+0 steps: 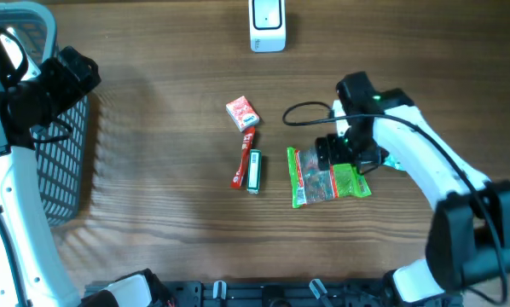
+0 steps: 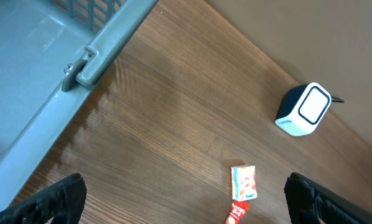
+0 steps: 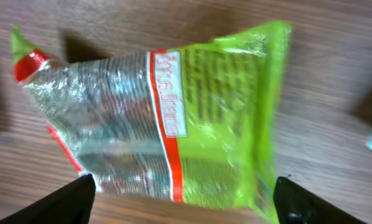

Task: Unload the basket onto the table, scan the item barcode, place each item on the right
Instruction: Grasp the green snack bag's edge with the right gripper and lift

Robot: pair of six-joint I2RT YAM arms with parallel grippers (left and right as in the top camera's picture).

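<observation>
Four packets lay mid-way along the worktop (image 1: 161, 222): a snack bag (image 1: 327, 181), red box (image 1: 242, 112), red stick (image 1: 243, 164) and green tube (image 1: 254, 171). One scanner (image 1: 267, 26) stood at its far edge and one basket (image 1: 66, 170) at its left edge, bare wood between. The right end effector (image 3: 183, 190) hung spread over the bag, the left end effector (image 2: 186, 199) spread beside the basket.

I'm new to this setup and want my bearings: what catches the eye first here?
The shiny green snack bag lying flat on the table, right of centre, under the open right gripper. Then the white scanner at the far edge and the grey basket on the left.
</observation>
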